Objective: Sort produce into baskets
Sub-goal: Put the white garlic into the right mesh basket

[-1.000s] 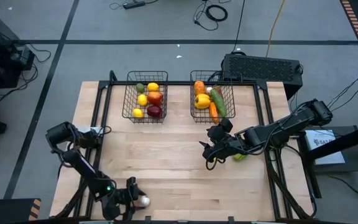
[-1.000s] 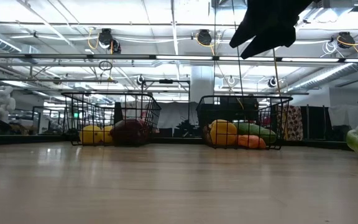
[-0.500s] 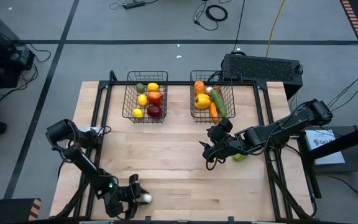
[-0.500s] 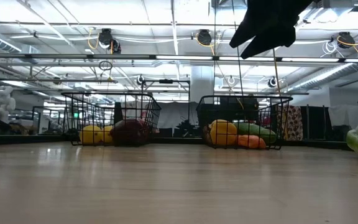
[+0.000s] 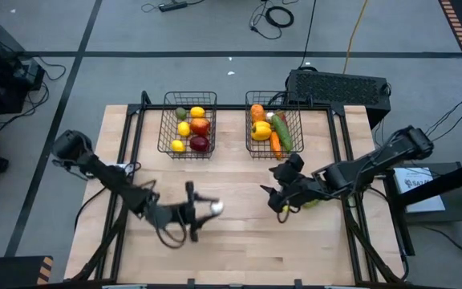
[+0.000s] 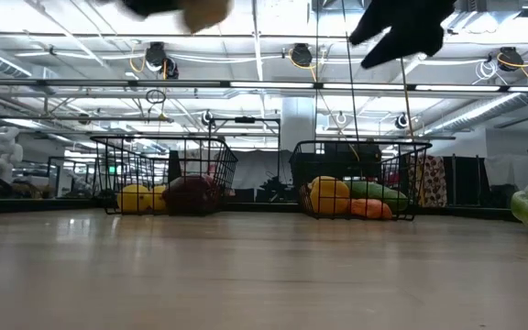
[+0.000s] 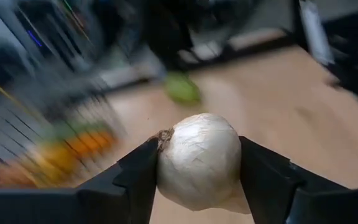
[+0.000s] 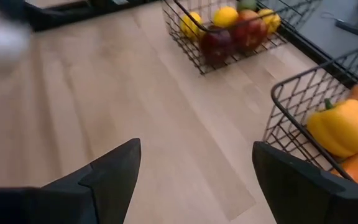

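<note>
Garlic [image 7: 199, 160], white, papery and bulb-shaped, sat pinched between the two dark fingers of the left pincer [image 5: 202, 209], carried above the middle of the worktop [image 5: 231, 241], short of both baskets. Looked prone to slipping: rounded, smooth skin, gripped only at its sides, and swung fast. Could also have ended among the fruit instead of the vegetables. Left basket [image 5: 167, 128], dark wire mesh, held yellow lemons [image 5: 197, 112], a lime and glossy red apples [image 5: 200, 126]; right basket [image 5: 293, 119], same mesh, held a waxy yellow pepper [image 8: 343, 127], an orange carrot [image 5: 275, 144] and a long green cucumber [image 5: 282, 130]. Right pincer [image 8: 194, 174] hung released and empty near the right basket, just beside a green piece [image 5: 310, 201] lying on the pale wood; risked clashing with the left arm if both had closed in.
</note>
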Motion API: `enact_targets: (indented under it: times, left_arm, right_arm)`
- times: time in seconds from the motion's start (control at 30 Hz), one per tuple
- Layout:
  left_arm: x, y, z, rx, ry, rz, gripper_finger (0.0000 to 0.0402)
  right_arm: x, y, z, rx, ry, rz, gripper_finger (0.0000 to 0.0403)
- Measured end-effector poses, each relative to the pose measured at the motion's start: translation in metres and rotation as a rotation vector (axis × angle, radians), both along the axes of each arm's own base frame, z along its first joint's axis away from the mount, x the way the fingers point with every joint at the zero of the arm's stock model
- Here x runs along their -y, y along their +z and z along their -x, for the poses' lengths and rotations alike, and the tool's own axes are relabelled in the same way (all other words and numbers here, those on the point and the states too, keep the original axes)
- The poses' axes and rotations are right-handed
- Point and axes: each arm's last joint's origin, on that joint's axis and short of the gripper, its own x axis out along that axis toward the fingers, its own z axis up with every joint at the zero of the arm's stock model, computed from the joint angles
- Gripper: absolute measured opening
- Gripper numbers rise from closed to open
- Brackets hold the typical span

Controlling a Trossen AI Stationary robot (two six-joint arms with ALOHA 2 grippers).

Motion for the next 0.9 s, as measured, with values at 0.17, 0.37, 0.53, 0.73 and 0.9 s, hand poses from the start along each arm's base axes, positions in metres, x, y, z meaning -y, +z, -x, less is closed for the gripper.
enact_targets:
  times: [0.17, 0.37, 0.53, 0.73, 0.9]
  left_arm:
    - [-0.041, 0.037, -0.024, 0.227, 0.037, -0.251, 0.0201]
    - [-0.104, 0.049, -0.051, 0.411, 0.046, -0.33, 0.0201]
    - [-0.158, 0.054, -0.08, 0.44, 0.092, -0.265, 0.0201]
    - [-0.199, 0.032, -0.121, 0.33, 0.127, -0.222, 0.0201]
    - [-0.221, 0.002, -0.146, 0.173, 0.174, -0.148, 0.0201]
  right_arm:
    - [-0.012, 0.015, 0.017, 0.06, 0.056, -0.012, 0.0298]
    - [-0.029, 0.022, 0.031, 0.118, 0.076, 0.033, 0.0298]
    - [-0.036, 0.022, 0.034, 0.121, 0.097, 0.054, 0.0298]
    - [-0.037, 0.022, 0.035, 0.126, 0.097, 0.046, 0.0298]
    - [-0.037, 0.021, 0.035, 0.121, 0.1, 0.04, 0.0298]
